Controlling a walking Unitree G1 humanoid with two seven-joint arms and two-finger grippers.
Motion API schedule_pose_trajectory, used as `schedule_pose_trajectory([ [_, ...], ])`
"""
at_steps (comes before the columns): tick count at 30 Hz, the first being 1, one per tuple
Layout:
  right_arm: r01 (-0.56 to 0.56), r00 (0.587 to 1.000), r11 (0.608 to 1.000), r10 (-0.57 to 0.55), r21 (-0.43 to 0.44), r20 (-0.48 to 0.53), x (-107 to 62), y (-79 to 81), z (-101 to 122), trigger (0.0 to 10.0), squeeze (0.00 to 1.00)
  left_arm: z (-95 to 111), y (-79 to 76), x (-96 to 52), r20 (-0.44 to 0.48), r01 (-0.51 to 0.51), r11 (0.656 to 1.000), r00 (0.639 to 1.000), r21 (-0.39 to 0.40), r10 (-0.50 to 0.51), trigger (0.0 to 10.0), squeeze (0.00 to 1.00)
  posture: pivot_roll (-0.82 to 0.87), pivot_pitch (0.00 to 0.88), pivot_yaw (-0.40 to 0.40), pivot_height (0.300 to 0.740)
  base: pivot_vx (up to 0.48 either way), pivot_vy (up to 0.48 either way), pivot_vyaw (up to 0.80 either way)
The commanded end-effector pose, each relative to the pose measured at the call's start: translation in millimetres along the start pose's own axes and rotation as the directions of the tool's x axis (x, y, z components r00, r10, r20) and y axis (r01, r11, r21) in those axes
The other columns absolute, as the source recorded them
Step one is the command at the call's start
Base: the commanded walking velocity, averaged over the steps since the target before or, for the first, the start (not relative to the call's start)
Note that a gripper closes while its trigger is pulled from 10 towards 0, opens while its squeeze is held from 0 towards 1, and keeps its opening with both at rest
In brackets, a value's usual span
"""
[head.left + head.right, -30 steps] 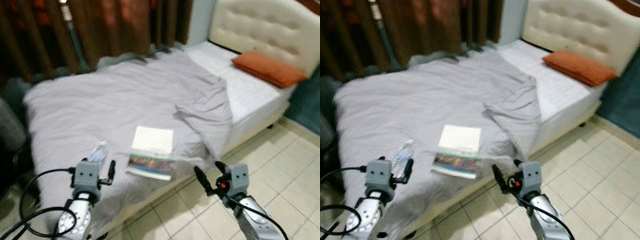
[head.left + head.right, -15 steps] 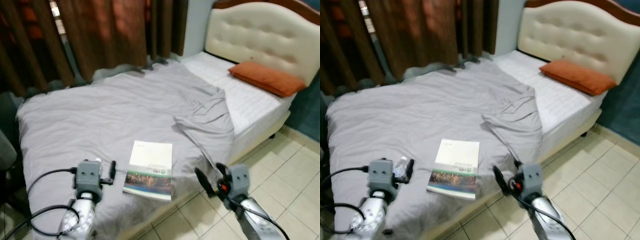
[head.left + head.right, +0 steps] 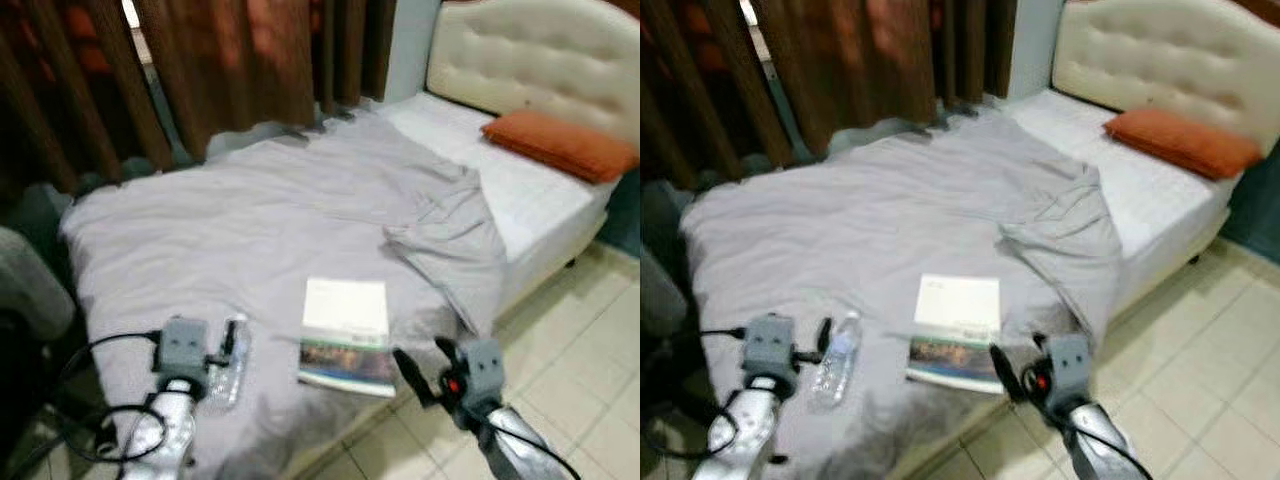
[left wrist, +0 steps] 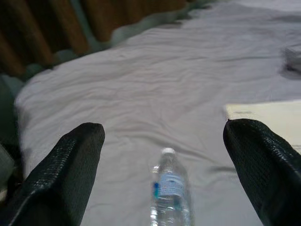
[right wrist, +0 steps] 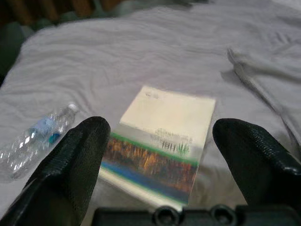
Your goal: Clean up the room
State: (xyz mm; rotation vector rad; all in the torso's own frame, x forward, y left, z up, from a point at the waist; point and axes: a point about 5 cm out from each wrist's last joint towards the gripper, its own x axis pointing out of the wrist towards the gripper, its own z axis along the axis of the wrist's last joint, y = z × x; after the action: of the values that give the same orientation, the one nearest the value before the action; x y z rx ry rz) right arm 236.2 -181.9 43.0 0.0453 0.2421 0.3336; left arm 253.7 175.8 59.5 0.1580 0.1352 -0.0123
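A white and green book (image 3: 346, 335) lies flat on the grey blanket near the bed's front edge. A clear plastic water bottle (image 3: 230, 362) lies on its side to the book's left. My left gripper (image 4: 167, 160) is open and raised over the blanket, with the bottle (image 4: 170, 193) between and just beyond its fingers (image 4: 70, 165). My right gripper (image 3: 425, 362) is open at the bed's front edge, facing the book (image 5: 162, 136), with nothing between its fingers (image 5: 254, 160).
The bed (image 3: 250, 220) carries a rumpled grey blanket, an orange pillow (image 3: 560, 143) and a cream padded headboard (image 3: 530, 50). Brown curtains (image 3: 230, 60) hang behind it. Tiled floor (image 3: 590, 330) lies to the right. A dark seat (image 3: 25, 290) stands at the left.
The whole picture has shifted, so the camera moved; the bed's things now sit further right. The bottle now shows fully beside the left gripper. Both grippers stay open.
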Motion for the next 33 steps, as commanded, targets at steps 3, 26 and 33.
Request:
schedule_pose_trajectory([
  [3,-0.008,1.000,1.000,0.008,-0.009,0.016,1.8,2.8,5.3,10.0,0.00,-0.3,6.5,4.3,-0.013,-0.010,1.000,1.000,0.014,0.010,10.0,0.00,-0.05,0.013,-0.013,0.740,0.000,0.000,0.00],
  [26,-0.011,1.000,1.000,0.011,-0.015,0.002,-3.8,6.1,3.4,10.0,0.00,7.3,8.2,25.0,-0.028,-0.052,0.998,0.998,0.018,0.052,10.0,0.00,-0.07,0.037,-0.006,0.740,0.341,0.000,0.00],
  [33,0.003,1.000,1.000,-0.003,-0.021,0.001,-8.1,2.8,4.4,10.0,0.00,6.9,12.0,39.7,-0.049,-0.067,0.993,0.996,0.094,0.072,10.0,0.00,-0.09,0.051,-0.007,0.740,0.000,0.000,0.00],
])
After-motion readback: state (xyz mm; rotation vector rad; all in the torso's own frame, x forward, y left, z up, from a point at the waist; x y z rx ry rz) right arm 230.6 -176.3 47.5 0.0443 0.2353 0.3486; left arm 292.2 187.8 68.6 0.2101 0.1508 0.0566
